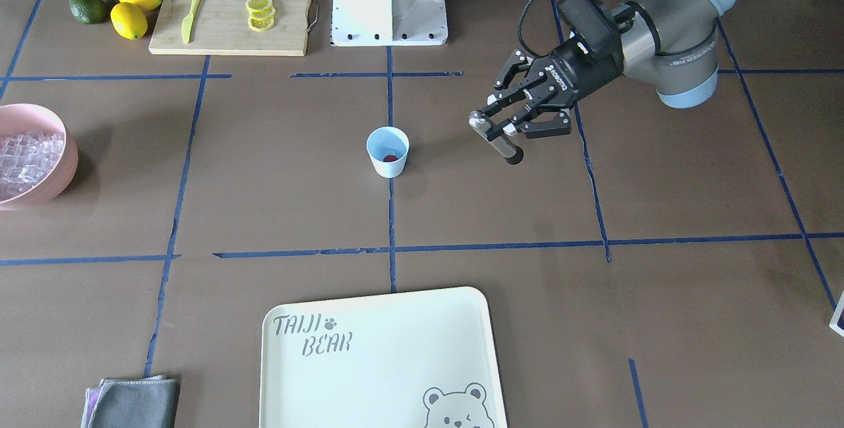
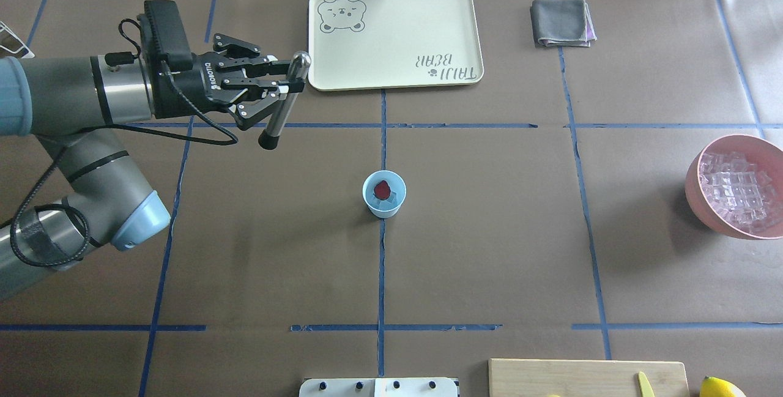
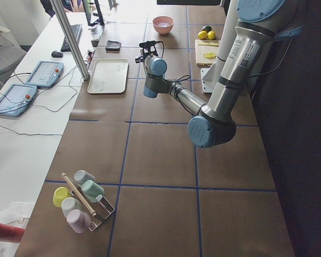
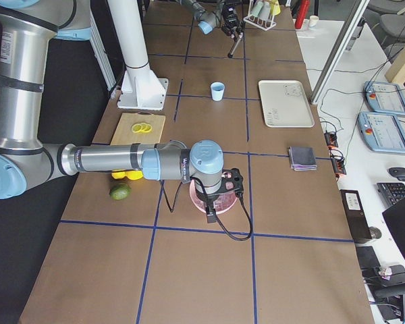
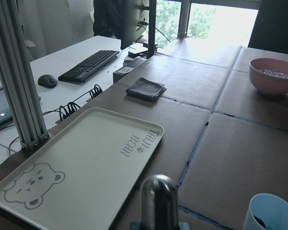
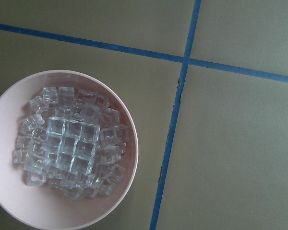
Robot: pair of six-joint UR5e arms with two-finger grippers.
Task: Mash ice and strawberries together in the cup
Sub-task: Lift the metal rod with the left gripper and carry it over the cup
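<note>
Cup (image 2: 384, 194) stands upright and open-mouthed at mid-table, apart from everything else, so a tool can come straight down into it. To the cup's left and beyond it from the robot, the left gripper (image 2: 289, 83) hangs above the table. Its jaws are pinched narrow on a muddler (image 2: 281, 106), gripped near the steel top so the black end slants down and free for pressing. It is not yet over the cup, so the mashing looks unstarted.

Past the cup on the operators' side lies a tray (image 2: 397, 60), likely a set-down spot. A board (image 1: 290, 19) near the robot's base, to the cup's right, carries a knife (image 1: 192, 11) and lemon slices (image 1: 260, 12), with whole fruit beside it.

Well to the cup's right sits a pink bowl (image 2: 694, 170) heaped with ice (image 6: 69, 143), the stock for the cup. The right gripper (image 4: 211, 209) hovers over it. Its wrist camera looks straight down at the cubes and shows no fingers, so one cannot tell how its jaws stand.

A cloth (image 2: 561, 21) lies beyond the cup and to its right. Inside the cup a red berry (image 2: 382, 189) rests on the bottom, with what looks like a pale cube just beside it.
</note>
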